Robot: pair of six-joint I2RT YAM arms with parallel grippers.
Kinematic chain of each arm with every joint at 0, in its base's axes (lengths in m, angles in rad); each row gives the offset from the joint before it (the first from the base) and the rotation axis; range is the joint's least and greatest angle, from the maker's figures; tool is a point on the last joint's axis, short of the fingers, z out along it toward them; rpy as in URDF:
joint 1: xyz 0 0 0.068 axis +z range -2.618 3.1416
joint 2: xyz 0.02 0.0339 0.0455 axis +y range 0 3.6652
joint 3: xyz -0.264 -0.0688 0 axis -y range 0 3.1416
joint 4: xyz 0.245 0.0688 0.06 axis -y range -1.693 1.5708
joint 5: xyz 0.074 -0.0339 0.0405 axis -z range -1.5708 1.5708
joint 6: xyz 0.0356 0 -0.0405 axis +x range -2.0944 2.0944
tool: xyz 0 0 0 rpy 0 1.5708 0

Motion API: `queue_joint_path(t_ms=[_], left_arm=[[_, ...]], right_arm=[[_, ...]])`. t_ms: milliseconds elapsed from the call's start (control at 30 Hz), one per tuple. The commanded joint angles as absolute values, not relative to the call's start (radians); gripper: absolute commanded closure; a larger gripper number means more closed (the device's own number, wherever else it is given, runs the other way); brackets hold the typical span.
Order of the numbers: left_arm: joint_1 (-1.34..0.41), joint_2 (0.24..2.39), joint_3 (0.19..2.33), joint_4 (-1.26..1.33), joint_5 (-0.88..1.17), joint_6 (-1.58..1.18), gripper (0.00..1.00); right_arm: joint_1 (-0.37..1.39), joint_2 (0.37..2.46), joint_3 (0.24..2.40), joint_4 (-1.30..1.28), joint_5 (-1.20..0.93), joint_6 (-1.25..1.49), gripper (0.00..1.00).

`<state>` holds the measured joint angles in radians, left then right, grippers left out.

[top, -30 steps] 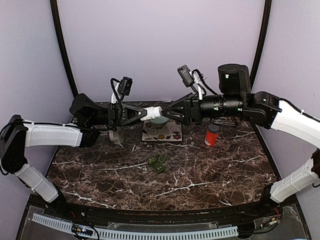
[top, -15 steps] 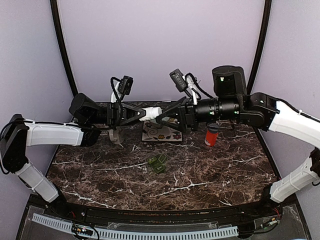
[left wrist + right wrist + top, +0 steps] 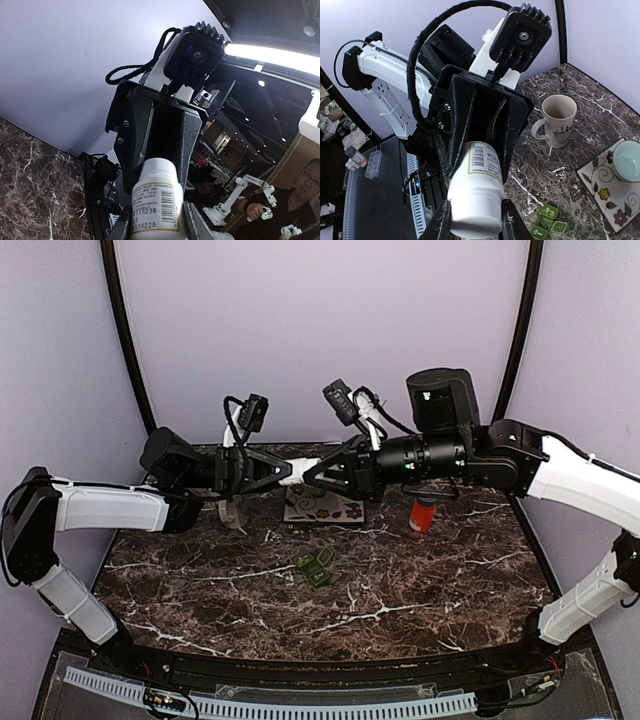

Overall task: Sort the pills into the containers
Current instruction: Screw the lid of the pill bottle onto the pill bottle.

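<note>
Nearest to the arms, 1 small dark green plastic pill box (image 3: pixel 315 567) (image 3: pixel 547 220) lay on the dark marble table (image 3: pixel 200 590), approx. mid-table, w/ nothing touching it. It was a strip of 3 square parts. Both grippers were up in the air, well apart from it.

Further back stood 1 pale mug (image 3: pixel 234 510) (image 3: pixel 559 120) on the left, 1 square tile w/ flowers (image 3: pixel 325 505) in the middle & 1 orange bottle w/ a dark cap (image 3: pixel 424 512) on the right. 1 pale green bowl (image 3: pixel 630 160) sat on the tile.

Above the back of the table, the 2 grippers met tip to tip w/ 1 white plastic pill bottle (image 3: pixel 295 471) (image 3: pixel 156 200) (image 3: pixel 476 190) btwn them. The left gripper (image 3: pixel 278 472) (image 3: pixel 156 225) was clenched on the bottle's body, by the label. The right gripper (image 3: pixel 312 473) (image 3: pixel 476 220) was clenched on the cap end, 1 finger on each side.

So: 2 bottles, 1 mug, 1 tile, 1 bowl, 1 pill box.
</note>
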<state>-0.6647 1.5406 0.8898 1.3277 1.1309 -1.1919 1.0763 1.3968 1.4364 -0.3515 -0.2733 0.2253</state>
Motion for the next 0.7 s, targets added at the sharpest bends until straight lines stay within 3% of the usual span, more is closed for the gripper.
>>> queue_joint_path(t_ms=[0,300,667], left_arm=[[-0.659,1.541,0.912,1.380,1.143,-1.195,1.00],[-0.660,1.514,0.907,1.321,1.139,-1.113,1.00],[-0.709,1.259,0.890,0.709,0.899,-0.473,1.00]], right_arm=[[1.089,1.398,1.471,-0.337,-0.255,0.227,0.80],[1.088,1.442,1.537,-0.375,-0.280,0.339,0.86],[1.023,1.529,1.602,-0.362,-0.443,0.680,0.91]])
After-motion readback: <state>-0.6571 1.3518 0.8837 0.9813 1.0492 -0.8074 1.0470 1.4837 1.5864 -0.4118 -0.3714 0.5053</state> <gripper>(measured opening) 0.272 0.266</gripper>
